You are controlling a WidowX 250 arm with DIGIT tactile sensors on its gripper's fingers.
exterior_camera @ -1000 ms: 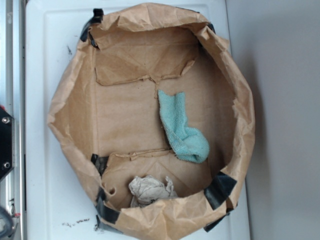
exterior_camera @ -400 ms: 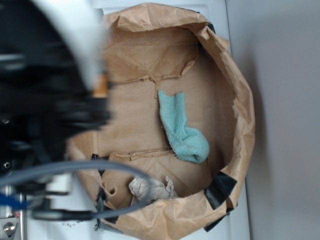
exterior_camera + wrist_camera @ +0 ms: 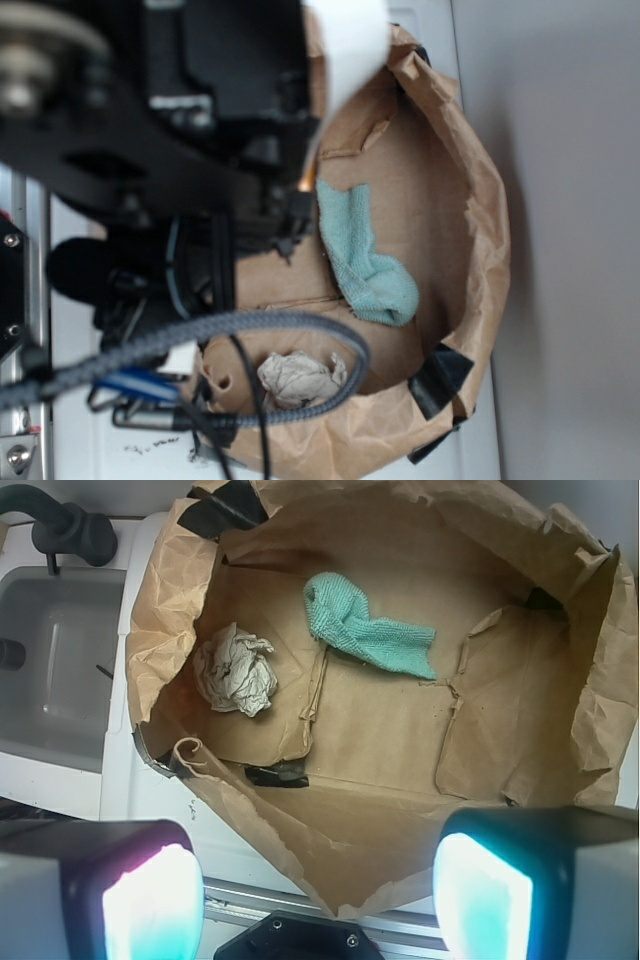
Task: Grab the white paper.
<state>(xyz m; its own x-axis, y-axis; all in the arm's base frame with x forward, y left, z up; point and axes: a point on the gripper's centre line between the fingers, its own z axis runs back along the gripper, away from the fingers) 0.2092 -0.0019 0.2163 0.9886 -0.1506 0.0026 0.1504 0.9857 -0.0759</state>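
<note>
Spread wide apart, the two fingers of the gripper [image 3: 315, 895] show at the bottom of the wrist view with nothing between them – one pad [image 3: 150, 905] at the left, the other at the right – above the near wall of the brown paper bag [image 3: 300, 840].

From left to right in the wrist view: a grey sink [image 3: 60, 670] lies outside the bag at the left edge. Inside the bag, the white paper [image 3: 236, 668] rests on the floor near the left wall, a crumpled ball with many creases. It is well apart from the gripper. To its right, apart from it, the teal cloth [image 3: 362, 630] lies on the bag floor.

In the exterior view the black arm [image 3: 180, 130] covers the upper left part, and a grey cable [image 3: 230, 330] curves across the bag. The white paper [image 3: 298, 378] sits at the bottom of the bag – the cable loops partly around it. The teal cloth [image 3: 365, 255] lies further right.
</note>
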